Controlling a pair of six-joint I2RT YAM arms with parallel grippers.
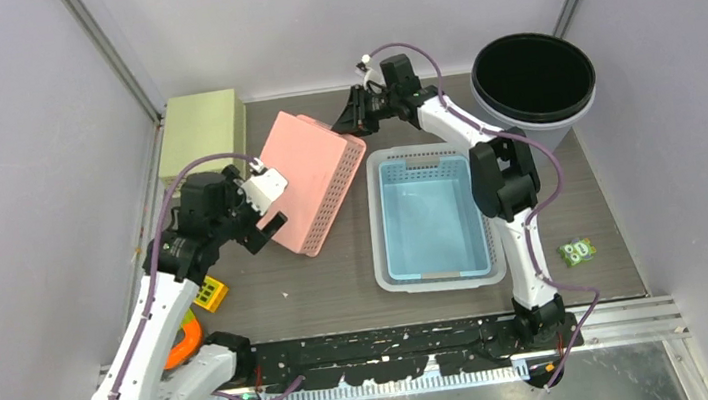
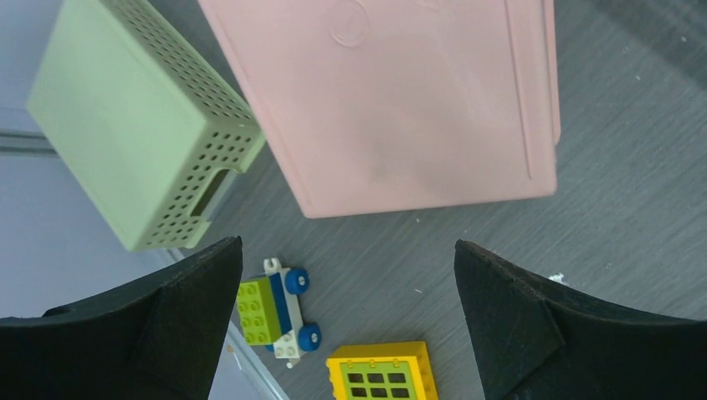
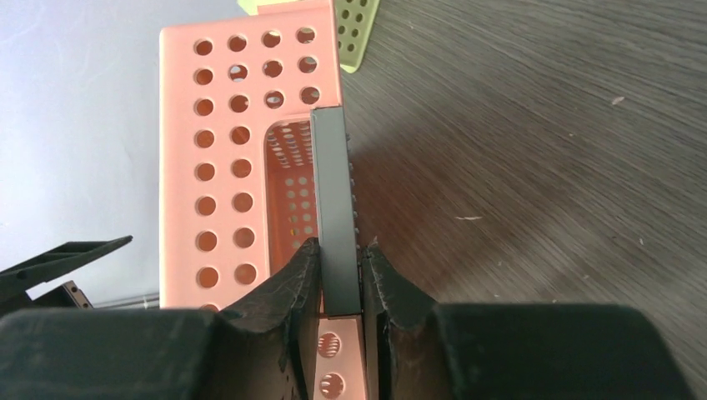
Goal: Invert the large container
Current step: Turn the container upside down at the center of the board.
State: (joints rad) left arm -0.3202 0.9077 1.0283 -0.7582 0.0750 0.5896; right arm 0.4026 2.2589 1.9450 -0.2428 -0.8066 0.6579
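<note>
**A:** How far along is the flip? Going big to small: on the surface (image 1: 340, 292), the pink basket (image 1: 312, 175) sits left of centre toward the far edge, between the green box (image 1: 201, 127) in the far left corner and the blue tub (image 1: 430, 216) in the middle.

**B:** I'd say it's mostly over but not finished. The smooth base already faces up and a bit left, and the open mouth tips down toward the blue tub. It looks propped at a slant rather than lying flat on its rim. What's left is lowering it the rest of the way and letting go.

**A:** And the long axis?

**B:** It runs roughly far edge to near edge, skewed a little, with the holed side wall showing on the right.

**A:** Pincers?

**B:** The right pincer (image 1: 350, 125) is clamped on the basket's rim at its far right corner. The left pincer (image 1: 266, 210) hangs wide open just beside the near left edge, holding nothing.
</note>
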